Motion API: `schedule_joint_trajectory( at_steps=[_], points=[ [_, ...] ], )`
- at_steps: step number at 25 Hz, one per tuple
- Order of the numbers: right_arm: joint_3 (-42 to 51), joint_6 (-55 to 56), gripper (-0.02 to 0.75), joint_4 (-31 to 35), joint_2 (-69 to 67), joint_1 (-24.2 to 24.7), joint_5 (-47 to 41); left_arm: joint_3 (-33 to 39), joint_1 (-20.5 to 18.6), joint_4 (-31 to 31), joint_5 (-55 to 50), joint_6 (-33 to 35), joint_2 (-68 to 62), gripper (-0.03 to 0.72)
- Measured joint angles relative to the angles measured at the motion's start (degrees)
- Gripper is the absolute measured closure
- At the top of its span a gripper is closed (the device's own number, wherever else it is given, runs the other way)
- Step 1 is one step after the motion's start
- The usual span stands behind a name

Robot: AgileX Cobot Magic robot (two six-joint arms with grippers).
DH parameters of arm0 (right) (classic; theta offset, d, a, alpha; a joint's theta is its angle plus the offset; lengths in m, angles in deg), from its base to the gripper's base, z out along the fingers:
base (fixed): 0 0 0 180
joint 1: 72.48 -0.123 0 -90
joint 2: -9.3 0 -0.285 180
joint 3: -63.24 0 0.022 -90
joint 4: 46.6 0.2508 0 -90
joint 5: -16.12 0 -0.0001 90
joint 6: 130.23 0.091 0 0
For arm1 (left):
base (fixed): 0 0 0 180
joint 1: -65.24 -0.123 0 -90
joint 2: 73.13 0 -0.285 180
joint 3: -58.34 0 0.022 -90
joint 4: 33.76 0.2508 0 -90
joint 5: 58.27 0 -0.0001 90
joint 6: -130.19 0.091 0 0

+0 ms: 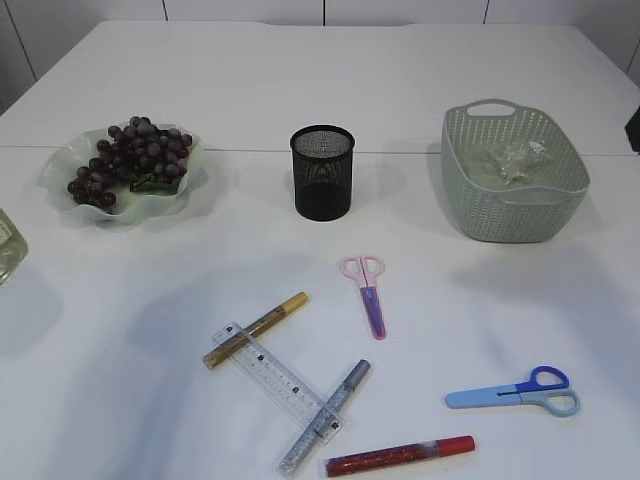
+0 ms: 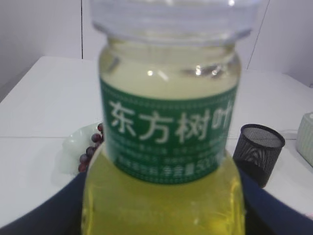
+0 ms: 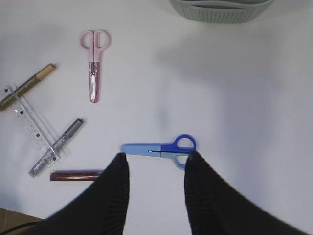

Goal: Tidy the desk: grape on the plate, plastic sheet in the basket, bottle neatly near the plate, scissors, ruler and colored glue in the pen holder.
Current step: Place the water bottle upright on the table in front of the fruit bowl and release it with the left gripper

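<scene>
My left gripper [image 2: 161, 210] is shut on the bottle [image 2: 168, 122] of yellow liquid with a green label, which fills the left wrist view. In the exterior view only the bottle's edge [image 1: 6, 245] shows, at the far left. Grapes [image 1: 135, 155] lie on the pale green plate [image 1: 60, 165]. The crumpled plastic sheet [image 1: 515, 158] lies in the green basket [image 1: 500, 215]. My right gripper [image 3: 156, 157] is open, hovering over the blue scissors [image 3: 159, 148]. Pink scissors [image 1: 368, 290], a clear ruler [image 1: 275, 375] and gold [image 1: 256, 329], silver [image 1: 325, 415] and red [image 1: 400, 456] glue pens lie on the table. The black mesh pen holder [image 1: 322, 172] stands at the centre.
The ruler rests across the gold and silver glue pens. The blue scissors [image 1: 515, 390] lie at the front right, apart from the other items. Of the arms, only a dark tip of the right one shows in the exterior view, at the right edge.
</scene>
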Motion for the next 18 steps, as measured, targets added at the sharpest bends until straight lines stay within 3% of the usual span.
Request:
schedule_joint_trajectory(
  at_steps=[10, 18],
  points=[
    [0.0, -0.8, 0.424, -0.3, 0.0, 0.0, 0.0, -0.1, -0.1, -13.5, 24.5, 18.0, -24.5, 0.245],
    [0.0, -1.9, 0.425, -0.4, 0.0, 0.0, 0.0, -3.8, -0.1, -15.1, 26.8, 20.6, -44.1, 0.245]
  ],
)
